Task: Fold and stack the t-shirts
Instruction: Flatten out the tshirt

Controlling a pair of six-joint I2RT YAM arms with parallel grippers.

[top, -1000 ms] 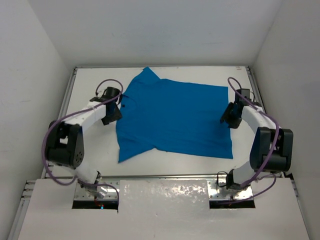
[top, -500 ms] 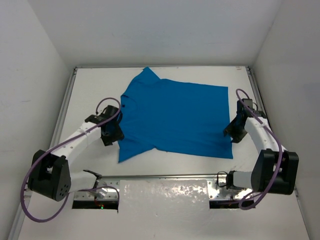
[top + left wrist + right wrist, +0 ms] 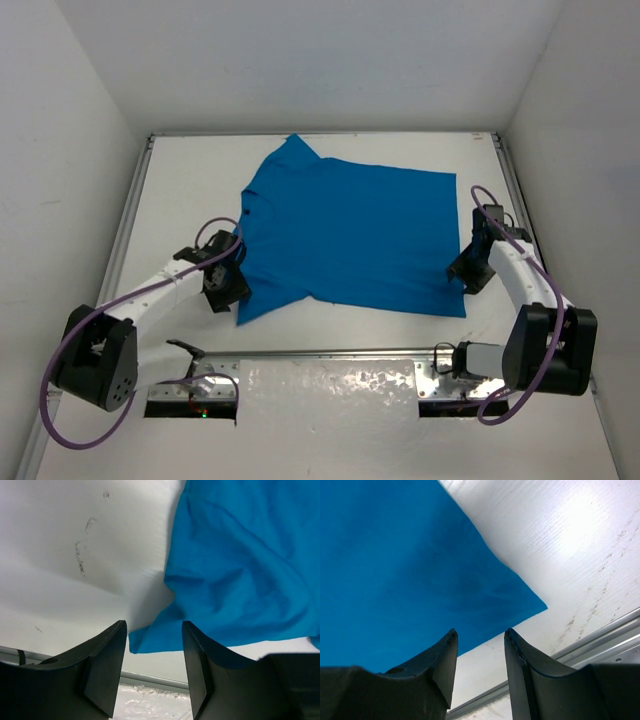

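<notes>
Since a second ago you've drawn both arms back toward near edge; t-shirt (image 3: 350,235) unmoved, flat on desk (image 3: 180,190). Left fingers (image 3: 107,660) now at near sleeve tip, cloth corner just beyond gap; spread apart, gripping nothing. Right fingers (image 3: 437,670) at near hem corner, likewise parted, empty. Shirt's long axis runs left-right: collar toward your left arm, hem toward right.

A white table (image 3: 180,190) sits boxed in by plain white walls (image 3: 330,60). A metal rail (image 3: 330,352) runs along its near edge, and dark scuff marks (image 3: 80,560) streak its surface.
</notes>
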